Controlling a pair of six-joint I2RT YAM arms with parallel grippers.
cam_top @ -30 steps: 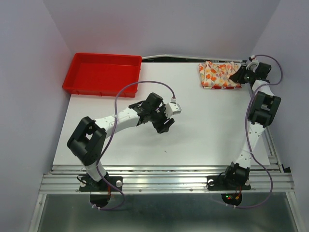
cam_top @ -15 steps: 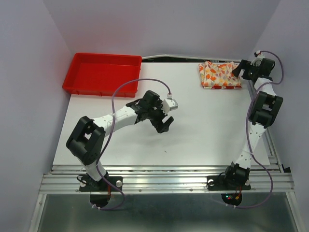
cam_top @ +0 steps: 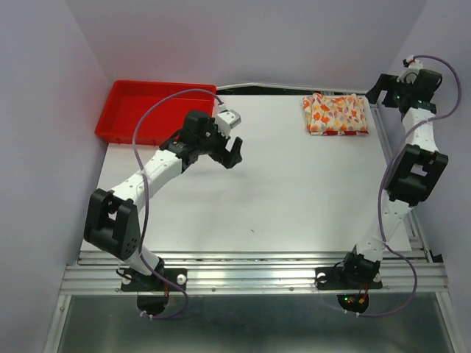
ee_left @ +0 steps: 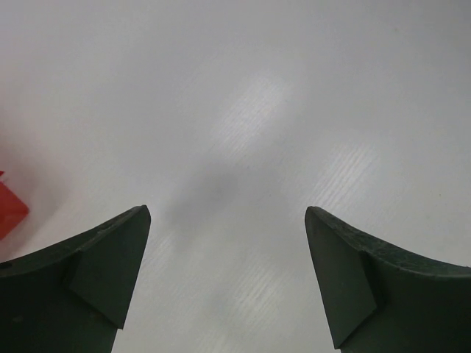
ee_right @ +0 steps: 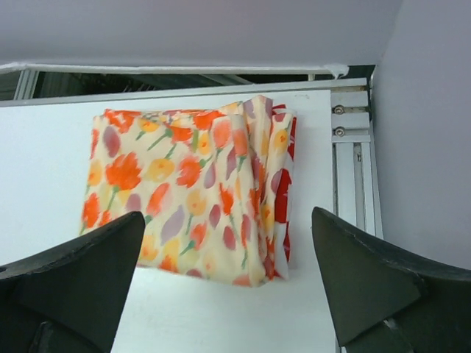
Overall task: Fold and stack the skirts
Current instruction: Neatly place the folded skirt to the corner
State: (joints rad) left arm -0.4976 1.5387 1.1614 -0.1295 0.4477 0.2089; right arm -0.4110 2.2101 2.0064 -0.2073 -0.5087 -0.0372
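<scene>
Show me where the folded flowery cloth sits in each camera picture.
Top external: folded skirts lie at the far right corner of the white table.
Left wrist: not in it.
Right wrist: middle of the picture, slightly left.
Shared landmark: the white table, seen in all three views.

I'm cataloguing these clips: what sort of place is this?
Probably a robot lab workcell: white table, plain walls closing it in, left arm and right arm bolted to an aluminium rail.

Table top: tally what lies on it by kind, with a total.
Skirts: 2, stacked, the cream skirt over the white-and-red skirt, which peeks out at one edge
Red tray: 1
Total: 3
</scene>
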